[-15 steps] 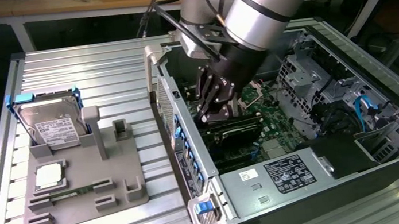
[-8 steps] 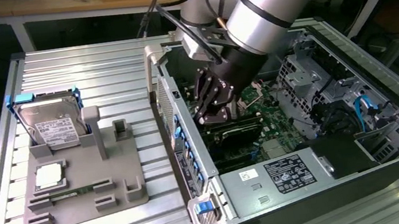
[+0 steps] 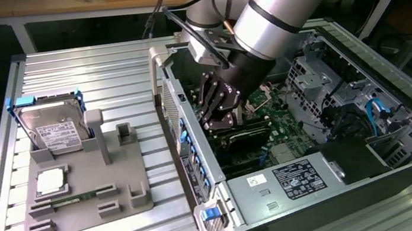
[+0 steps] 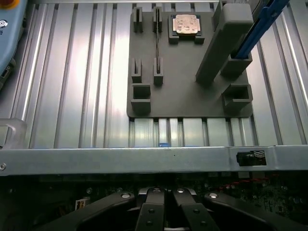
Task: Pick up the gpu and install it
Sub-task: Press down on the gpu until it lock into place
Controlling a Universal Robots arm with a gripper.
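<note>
Install step judged in hand: the tool [image 3: 213,121] is held closed inside the case [image 3: 184,130] above the motherboard [image 3: 269,110]. Whether the gpu is gripped cannot be told. Careful slot alignment is called for.

The arm [image 3: 281,16] hides part of the motherboard [image 3: 271,125]; the fingers' [image 4: 149,211] tips are cut off

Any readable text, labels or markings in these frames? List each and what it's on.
None can be read.
White label on the silver hard drive: print too small.
Black label and white sticker on the grey power supply box: too blurred.
Small black tag on the case's metal edge rail: pattern only, unreadable.
</note>
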